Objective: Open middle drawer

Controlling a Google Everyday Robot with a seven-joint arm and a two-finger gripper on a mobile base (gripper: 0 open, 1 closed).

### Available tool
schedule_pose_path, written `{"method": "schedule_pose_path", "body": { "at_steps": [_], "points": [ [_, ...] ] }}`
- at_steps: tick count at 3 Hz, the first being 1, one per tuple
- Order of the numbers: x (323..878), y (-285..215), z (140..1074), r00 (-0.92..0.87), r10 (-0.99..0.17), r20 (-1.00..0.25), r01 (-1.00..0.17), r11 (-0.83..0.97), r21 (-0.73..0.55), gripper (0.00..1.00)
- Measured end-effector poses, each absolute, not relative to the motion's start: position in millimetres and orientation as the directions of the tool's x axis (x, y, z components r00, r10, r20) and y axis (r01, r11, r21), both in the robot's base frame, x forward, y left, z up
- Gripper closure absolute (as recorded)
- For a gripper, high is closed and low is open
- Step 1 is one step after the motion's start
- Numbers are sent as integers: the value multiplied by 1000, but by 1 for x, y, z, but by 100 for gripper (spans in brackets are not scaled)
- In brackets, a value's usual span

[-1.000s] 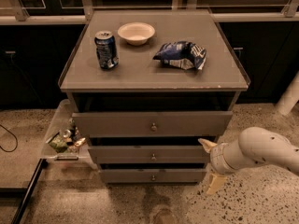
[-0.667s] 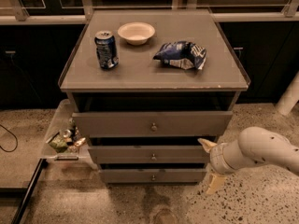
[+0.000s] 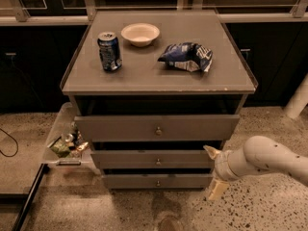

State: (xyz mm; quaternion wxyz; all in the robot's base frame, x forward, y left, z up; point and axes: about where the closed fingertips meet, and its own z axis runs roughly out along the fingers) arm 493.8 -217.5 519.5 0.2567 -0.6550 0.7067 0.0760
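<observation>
Camera view: gripper parked at right end of middle drawer

The middle drawer [image 3: 144, 159] is seen between the taller top drawer [image 3: 120, 128] and the narrower bottom drawer [image 3: 130, 181]. Its round knob [image 3: 158, 161] is centred on the front. The gripper [image 3: 214, 171] is held just right of the middle drawer's right end, low near the speckled floor [image 3: 269, 206]. Its two fingers are spread wide, one above the other, and nothing is held. Contact with the drawer front cannot be told. On the cabinet top [image 3: 144, 76] a soda can [image 3: 109, 51], a bowl [image 3: 140, 34] and a crumpled chip bag [image 3: 186, 57] are placed. A tray [image 3: 57, 129] of small items is seen at the cabinet's left.
</observation>
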Motion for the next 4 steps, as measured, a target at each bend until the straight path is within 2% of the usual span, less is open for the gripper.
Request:
{"method": "schedule_pose_path", "body": {
  "at_steps": [2, 4],
  "points": [
    [524, -213, 468, 44, -841, -539, -948, 134, -287, 0],
    [546, -200, 449, 115, -818, -564, -938, 98, -334, 0]
  ]
}}
